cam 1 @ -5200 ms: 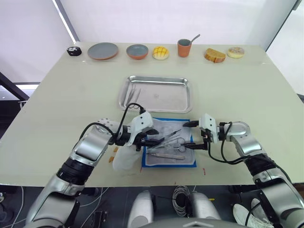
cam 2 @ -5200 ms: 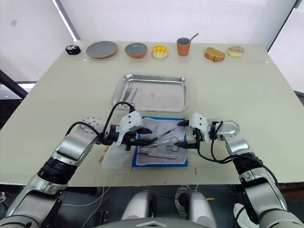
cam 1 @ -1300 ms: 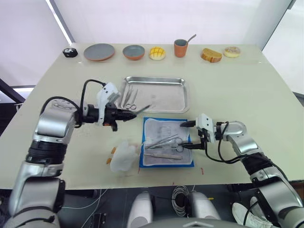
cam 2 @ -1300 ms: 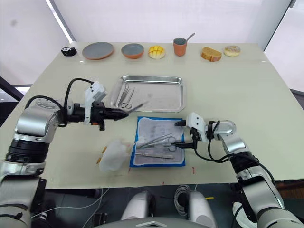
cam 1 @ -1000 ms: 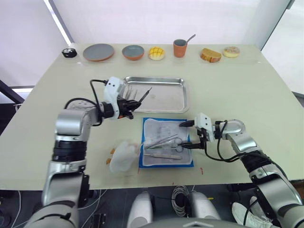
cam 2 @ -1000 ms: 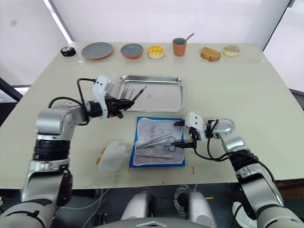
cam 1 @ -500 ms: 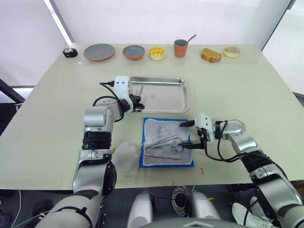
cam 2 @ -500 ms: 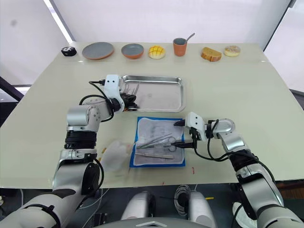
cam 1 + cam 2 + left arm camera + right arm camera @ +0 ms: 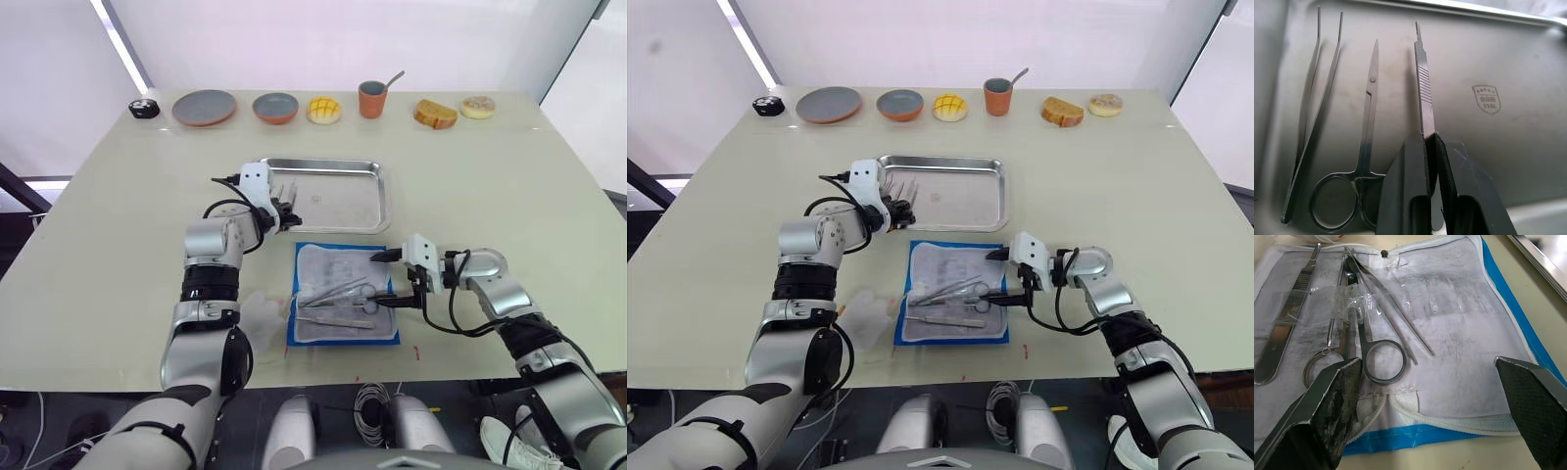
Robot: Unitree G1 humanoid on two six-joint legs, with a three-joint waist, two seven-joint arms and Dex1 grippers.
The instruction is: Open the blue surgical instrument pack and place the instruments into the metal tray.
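Now | scalpel handle [image 9: 1423,83] pinched in left end effector [image 9: 1431,147] | above metal tray [image 9: 1528,98]

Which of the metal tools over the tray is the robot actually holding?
The flat scalpel handle, pinched in the left gripper. The tweezers and scissors beside it lie loose in the metal tray.

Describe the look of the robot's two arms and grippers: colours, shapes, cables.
Both arms are silver-grey metal with rounded joint housings and black bands at the elbows. Loose black cables loop along each forearm to a white wrist block. The left gripper and right gripper each have two black fingers; the right's wide pads look textured and scuffed.
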